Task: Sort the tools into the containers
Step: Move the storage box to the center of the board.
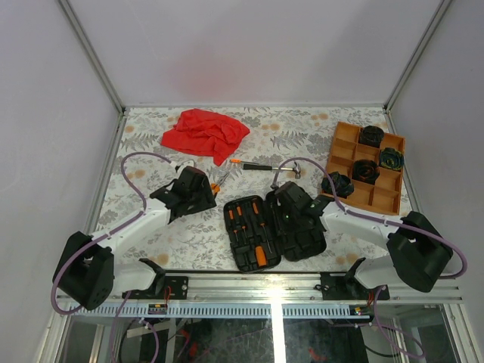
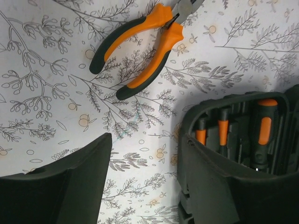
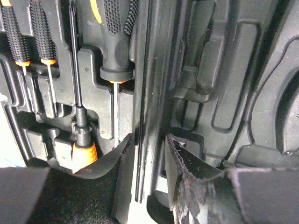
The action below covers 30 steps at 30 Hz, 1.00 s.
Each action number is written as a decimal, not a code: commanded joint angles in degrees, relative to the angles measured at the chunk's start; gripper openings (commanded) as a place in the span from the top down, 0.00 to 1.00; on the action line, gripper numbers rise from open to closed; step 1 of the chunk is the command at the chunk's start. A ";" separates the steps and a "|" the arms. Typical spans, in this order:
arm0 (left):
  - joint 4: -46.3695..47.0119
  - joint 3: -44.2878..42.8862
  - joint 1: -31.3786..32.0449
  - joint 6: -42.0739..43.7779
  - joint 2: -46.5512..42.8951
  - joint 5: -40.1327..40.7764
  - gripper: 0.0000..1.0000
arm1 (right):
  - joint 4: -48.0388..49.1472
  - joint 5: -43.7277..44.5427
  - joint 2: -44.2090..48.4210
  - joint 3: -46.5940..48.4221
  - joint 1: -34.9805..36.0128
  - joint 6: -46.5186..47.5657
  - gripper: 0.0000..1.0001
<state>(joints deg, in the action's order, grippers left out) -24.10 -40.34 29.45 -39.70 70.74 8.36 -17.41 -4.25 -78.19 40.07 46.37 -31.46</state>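
Note:
The black tool case (image 1: 302,234) lies open at the near middle, with orange-and-black screwdrivers (image 1: 246,219) in its left half. My right gripper (image 1: 291,198) is low over the case's middle. In the right wrist view its fingertips (image 3: 122,161) stand slightly apart astride the case's middle ridge (image 3: 154,93), pinching it. My left gripper (image 1: 203,189) is open and empty, just near of the orange-handled pliers (image 1: 218,181), which lie on the table ahead of it in the left wrist view (image 2: 140,46). The hammer (image 1: 265,165) lies beyond the case. Several dark coils (image 1: 364,171) sit in the orange tray (image 1: 378,198).
A red cloth (image 1: 204,132) lies crumpled at the back left. The case's left edge (image 2: 243,154) is close to my left gripper's right finger. Cage posts and walls bound the table on three sides.

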 commanded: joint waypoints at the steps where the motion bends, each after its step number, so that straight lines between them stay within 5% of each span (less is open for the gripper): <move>1: -1.43 -3.03 -0.47 1.09 -0.85 2.58 0.38 | 5.55 -1.92 -4.92 2.24 -0.15 -5.20 0.72; 5: -1.91 -4.12 -0.51 0.95 -0.85 3.46 0.35 | 9.19 -3.32 -6.21 3.01 -0.14 -7.57 0.75; 10: -2.04 -5.15 -0.51 1.08 0.53 3.57 0.35 | 9.86 0.34 -2.05 4.28 -0.16 -5.59 0.63; 19: -2.01 -6.30 -0.54 1.21 0.09 3.64 0.35 | 4.86 15.75 12.61 2.95 -0.16 4.49 0.52; 30: 0.65 -5.93 -0.54 2.35 -17.11 5.17 0.33 | 2.17 29.35 17.18 2.89 -0.76 9.36 0.45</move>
<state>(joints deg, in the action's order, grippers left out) -25.39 -45.01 29.45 -39.03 59.09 11.11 -12.88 18.81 -60.27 40.53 46.35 -25.39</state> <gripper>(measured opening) 0.660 0.530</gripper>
